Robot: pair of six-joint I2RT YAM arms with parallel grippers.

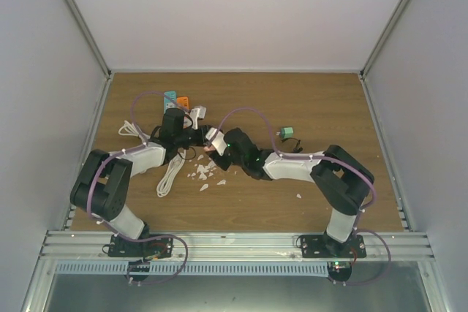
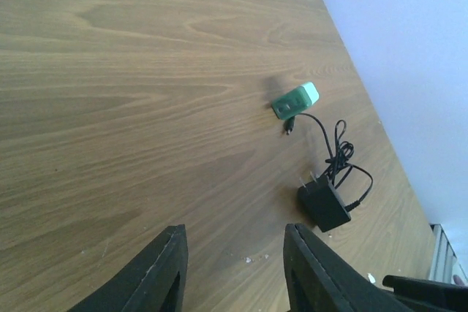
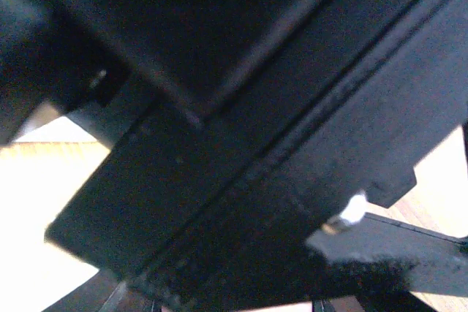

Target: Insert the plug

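Note:
A black plug adapter (image 2: 322, 206) with two prongs and a coiled black cord lies on the wooden table, ahead and to the right of my left gripper (image 2: 234, 253). That gripper is part open and empty, its jaws above bare wood. In the top view the left gripper (image 1: 194, 137) points right and nearly meets my right gripper (image 1: 217, 142). A small white piece (image 1: 213, 136) sits between them. The right wrist view is filled by a close, dark, blurred body, so its jaws are hidden. A power strip (image 1: 179, 101) with teal and orange parts lies at the back left.
A green and white block (image 2: 295, 100) lies beyond the black plug; it also shows in the top view (image 1: 287, 133). A white cable (image 1: 170, 174) lies coiled by the left arm. White scraps (image 1: 204, 172) are scattered mid-table. Grey walls enclose the table.

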